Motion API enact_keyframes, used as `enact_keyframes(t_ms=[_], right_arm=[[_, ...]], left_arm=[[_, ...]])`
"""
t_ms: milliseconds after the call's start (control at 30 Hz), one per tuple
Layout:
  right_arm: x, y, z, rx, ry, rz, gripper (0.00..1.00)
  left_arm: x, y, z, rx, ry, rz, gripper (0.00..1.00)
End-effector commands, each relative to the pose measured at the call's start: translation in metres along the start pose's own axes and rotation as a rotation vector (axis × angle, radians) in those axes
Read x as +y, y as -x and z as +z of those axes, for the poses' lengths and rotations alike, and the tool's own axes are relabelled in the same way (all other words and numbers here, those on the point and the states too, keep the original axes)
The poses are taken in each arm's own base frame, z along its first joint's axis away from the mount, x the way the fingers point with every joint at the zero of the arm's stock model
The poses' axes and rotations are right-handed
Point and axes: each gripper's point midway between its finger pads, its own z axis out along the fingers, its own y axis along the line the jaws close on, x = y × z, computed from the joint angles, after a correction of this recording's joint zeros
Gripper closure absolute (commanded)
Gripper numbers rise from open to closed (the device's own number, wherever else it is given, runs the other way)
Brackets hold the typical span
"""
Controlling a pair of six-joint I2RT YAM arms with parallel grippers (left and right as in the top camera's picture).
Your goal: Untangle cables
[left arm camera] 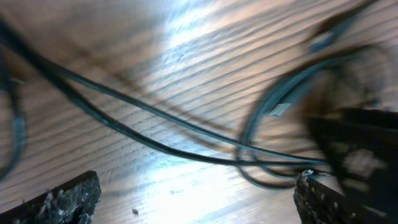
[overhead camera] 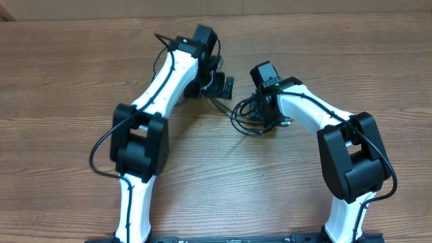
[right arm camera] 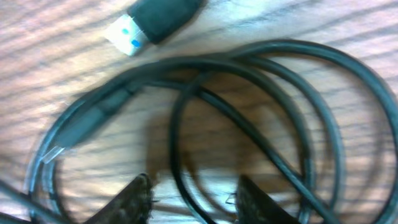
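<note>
Cables (overhead camera: 243, 116): thin black cords, laid in a loose coil on the wooden table (overhead camera: 67, 67) between the two arms. Left gripper (left arm camera: 193, 205): jaws are spread wide with nothing held, and two strands are seen crossing the wood just ahead of the fingertips (left arm camera: 62, 199) towards a loop near the right-hand finger. Right gripper (right arm camera: 196, 205): jaws are set narrowly apart over the coil with one strand passed through the gap unpinched, and a black plug (right arm camera: 155, 18) with a pale tip lies beyond the loops.
</note>
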Motion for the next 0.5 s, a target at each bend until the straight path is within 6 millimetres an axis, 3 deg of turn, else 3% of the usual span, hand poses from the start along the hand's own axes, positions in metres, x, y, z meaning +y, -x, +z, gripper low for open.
enact_keyframes(t_ms=[0, 133, 233, 300, 367, 467], right_arm=[[0.004, -0.004, 0.01, 0.012, 0.019, -0.047, 0.52], [-0.007, -0.008, 0.031, 0.029, -0.042, -0.05, 0.49], [-0.008, -0.018, 0.044, 0.074, -0.044, -0.05, 0.51], [-0.009, -0.02, 0.045, 0.081, -0.047, -0.051, 0.59], [-0.011, -0.023, 0.045, 0.093, -0.054, -0.051, 0.74], [-0.012, -0.025, 0.044, 0.105, -0.052, -0.051, 0.96]], left_arm=[[-0.024, 0.015, -0.064, -0.146, -0.047, 0.063, 0.01], [-0.022, 0.007, -0.065, -0.119, -0.034, 0.054, 0.0], [-0.007, 0.008, -0.064, -0.124, 0.048, 0.043, 0.0], [0.008, 0.011, -0.066, -0.142, 0.131, 0.019, 0.0], [0.029, 0.012, -0.071, -0.162, 0.238, -0.05, 0.0], [0.047, 0.014, -0.075, -0.173, 0.262, -0.135, 0.0]])
